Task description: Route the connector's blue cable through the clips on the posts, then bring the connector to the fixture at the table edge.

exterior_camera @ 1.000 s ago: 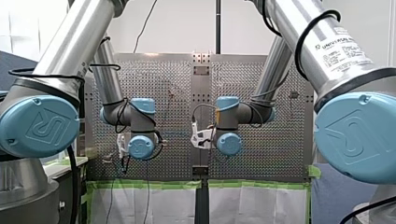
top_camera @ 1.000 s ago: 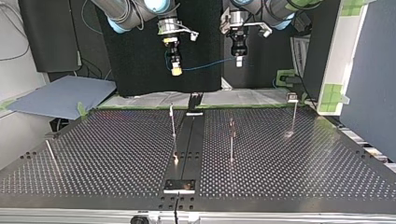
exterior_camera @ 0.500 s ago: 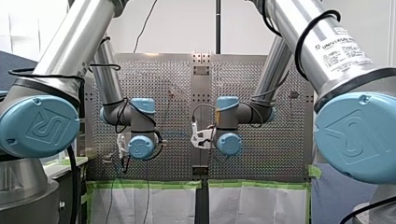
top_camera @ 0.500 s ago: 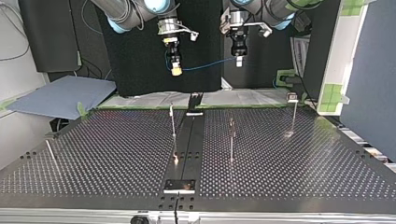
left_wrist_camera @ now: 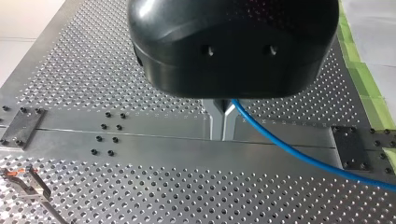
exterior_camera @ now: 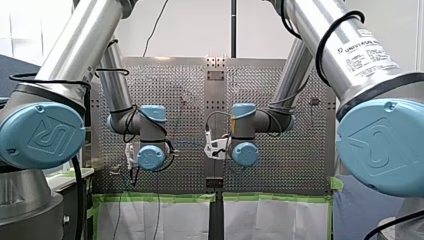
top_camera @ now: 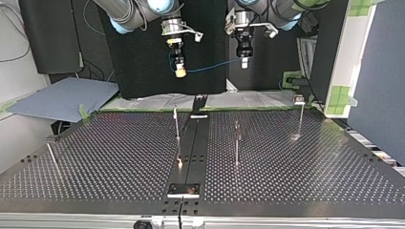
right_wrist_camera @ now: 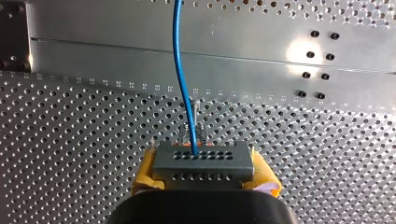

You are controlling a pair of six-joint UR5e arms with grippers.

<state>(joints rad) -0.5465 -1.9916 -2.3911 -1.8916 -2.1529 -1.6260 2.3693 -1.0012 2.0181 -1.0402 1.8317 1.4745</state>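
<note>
2 holds, both high over the table [top_camera: 119,157]: my right gripper [top_camera: 180,71] clamps the connector [right_wrist_camera: 204,161], my left gripper [left_wrist_camera: 222,133] pinches the blue cable [left_wrist_camera: 299,151]. Likely to tension the span for clip routing.

Lettering and marks on the arms and table

In the front view, the white label [exterior_camera: 367,50] on my right arm's silver tube [exterior_camera: 320,30], at two o'clock, reads "UNIVERSAL ROBOTS"; its smaller print is too fine to read. The large light-blue joint cap [exterior_camera: 42,134] at eight o'clock and the second light-blue cap [exterior_camera: 382,150] at four o'clock bear an embossed "UR" logo. In the right wrist view, tiny engraved numerals [right_wrist_camera: 140,87] line the perforated metal table [right_wrist_camera: 70,140], illegible.
</note>
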